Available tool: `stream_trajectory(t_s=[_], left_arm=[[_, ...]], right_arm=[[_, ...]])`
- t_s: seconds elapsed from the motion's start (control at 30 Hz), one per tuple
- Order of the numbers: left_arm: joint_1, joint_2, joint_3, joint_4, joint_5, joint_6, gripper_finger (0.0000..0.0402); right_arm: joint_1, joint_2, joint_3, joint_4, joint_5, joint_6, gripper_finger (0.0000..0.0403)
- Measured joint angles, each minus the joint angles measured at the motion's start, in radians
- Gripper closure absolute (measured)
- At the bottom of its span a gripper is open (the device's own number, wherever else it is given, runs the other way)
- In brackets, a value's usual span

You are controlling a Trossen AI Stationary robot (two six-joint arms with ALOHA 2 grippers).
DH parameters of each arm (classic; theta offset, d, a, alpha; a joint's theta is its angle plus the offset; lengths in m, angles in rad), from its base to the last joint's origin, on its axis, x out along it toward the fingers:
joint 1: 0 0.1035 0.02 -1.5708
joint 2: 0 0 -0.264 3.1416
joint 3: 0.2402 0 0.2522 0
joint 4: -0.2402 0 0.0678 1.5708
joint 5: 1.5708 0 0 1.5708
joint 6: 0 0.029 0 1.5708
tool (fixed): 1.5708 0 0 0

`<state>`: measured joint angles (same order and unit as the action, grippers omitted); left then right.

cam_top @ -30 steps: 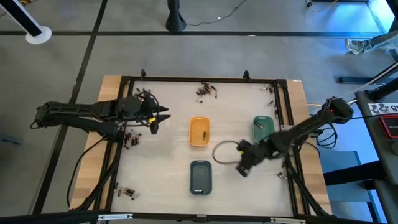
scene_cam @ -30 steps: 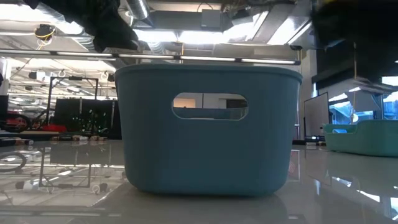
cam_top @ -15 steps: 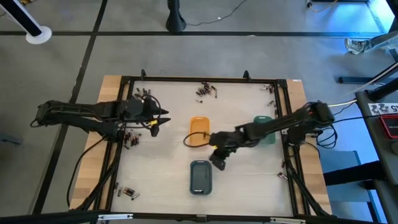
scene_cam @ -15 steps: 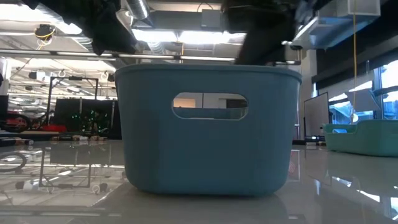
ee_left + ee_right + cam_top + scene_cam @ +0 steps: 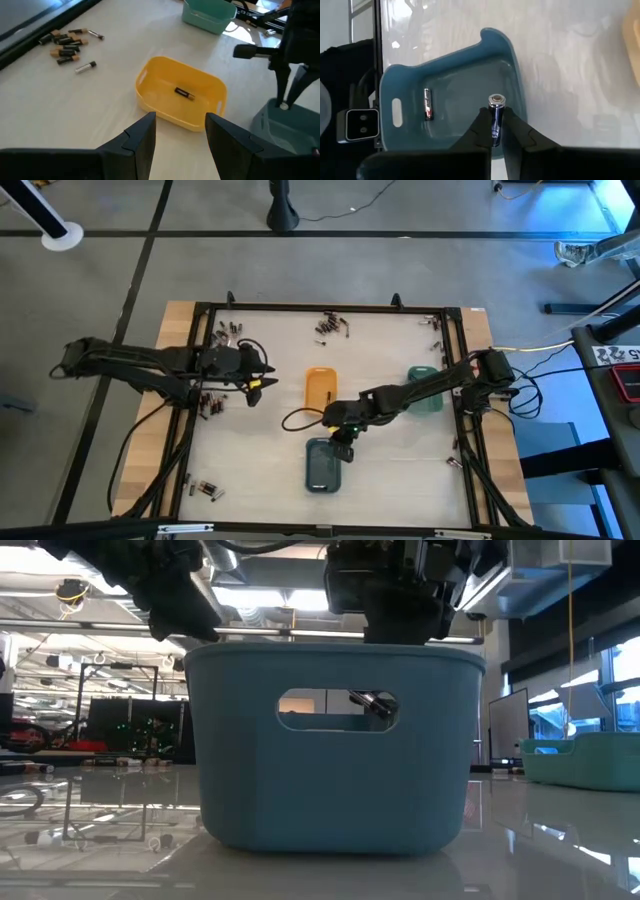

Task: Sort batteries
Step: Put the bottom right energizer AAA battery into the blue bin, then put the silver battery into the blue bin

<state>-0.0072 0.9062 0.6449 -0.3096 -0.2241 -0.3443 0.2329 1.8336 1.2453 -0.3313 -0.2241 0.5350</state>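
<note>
Between my R gripper (image 5: 495, 131) fingers, wrist cam: silvery battery (image 5: 496, 116) pinched upright over blue tray (image 5: 410, 85), another cell (image 5: 427, 104) inside it. L wrist: fingers (image 5: 140, 142) parted, empty; yellow tray (image 5: 150, 80) w/ one battery (image 5: 184, 93) just ahead. High cam: L gripper (image 5: 258, 384) beside loose batteries (image 5: 210, 400).

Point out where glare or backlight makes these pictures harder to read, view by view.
Low view: bright ceiling lights behind the blue tray leave the arms above it as dark shapes, and the table mirrors the room. Right wrist view: white sheen on the table beside the tray. High view: even light, blue glow at one corner.
</note>
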Motion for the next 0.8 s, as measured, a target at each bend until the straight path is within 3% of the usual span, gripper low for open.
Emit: stream_trajectory(t_s=[0.27, 0.6, 0.8], left_arm=[[-0.014, 0.002, 0.0, 0.003, -0.001, -0.051, 0.024], [-0.02, 0.002, 0.0, 0.004, -0.002, -0.083, 0.024], [-0.02, 0.002, 0.0, 0.003, 0.001, -0.104, 0.024]], right_arm=[[0.002, 0.0, -0.002, -0.002, -0.005, -0.024, 0.0383], [0.003, 0.0, -0.002, -0.01, -0.016, -0.024, 0.0324], [0.003, 0.0, -0.002, -0.01, -0.016, -0.024, 0.0315]])
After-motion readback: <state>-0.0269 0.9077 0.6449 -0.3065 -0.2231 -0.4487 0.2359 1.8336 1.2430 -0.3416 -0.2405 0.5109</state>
